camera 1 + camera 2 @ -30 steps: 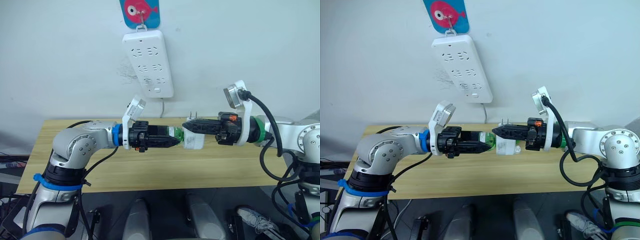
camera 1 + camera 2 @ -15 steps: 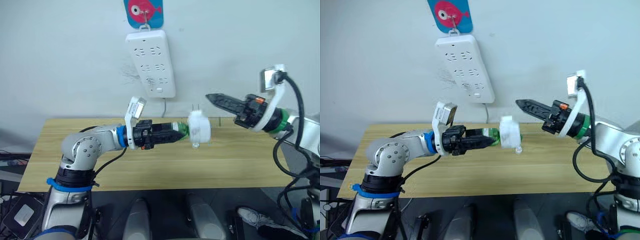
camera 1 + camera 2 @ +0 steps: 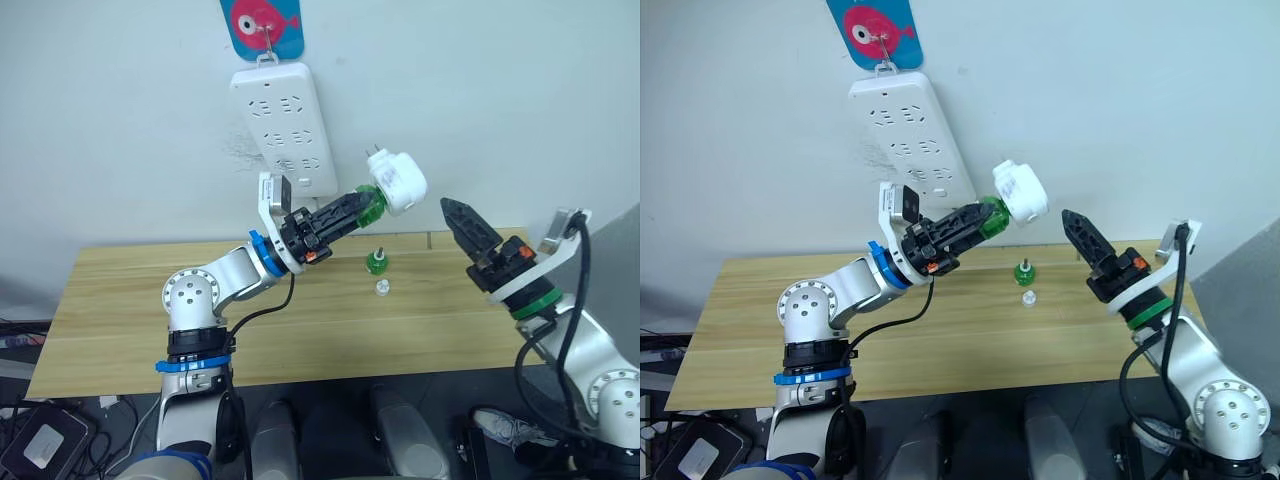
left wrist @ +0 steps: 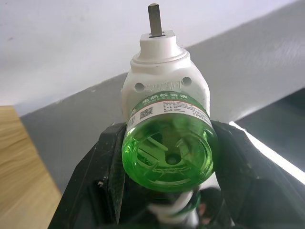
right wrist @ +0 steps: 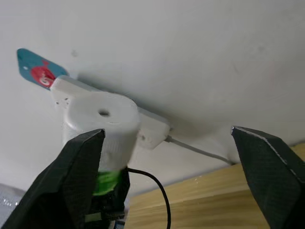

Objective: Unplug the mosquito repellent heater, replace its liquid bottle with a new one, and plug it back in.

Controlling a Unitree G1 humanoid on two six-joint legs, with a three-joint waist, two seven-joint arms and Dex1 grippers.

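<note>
While left end effector pinches green liquid bottle in heater | right end effector spread

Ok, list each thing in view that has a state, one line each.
heater: unplugged, held up near the wall, prongs toward the power strip
green bottle: fitted in the heater, clamped in the left gripper
right gripper: open, holding nothing
power strip: hanging on the wall, nothing plugged in
second bottle: upright on the table
</note>
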